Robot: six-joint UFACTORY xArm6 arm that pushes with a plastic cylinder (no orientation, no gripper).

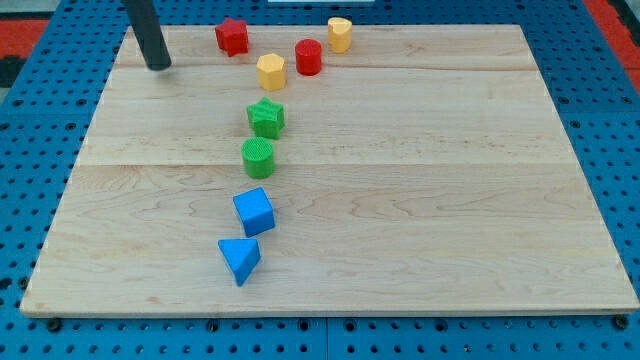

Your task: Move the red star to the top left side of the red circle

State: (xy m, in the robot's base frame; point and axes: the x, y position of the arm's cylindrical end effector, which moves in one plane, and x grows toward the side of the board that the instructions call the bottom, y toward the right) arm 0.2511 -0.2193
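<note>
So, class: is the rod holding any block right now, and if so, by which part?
Nothing is held. My tip stands apart, to the view's left of the red star.

The board is pale, smooth, matt planked wood; the red star looks like matt plastic.
</note>
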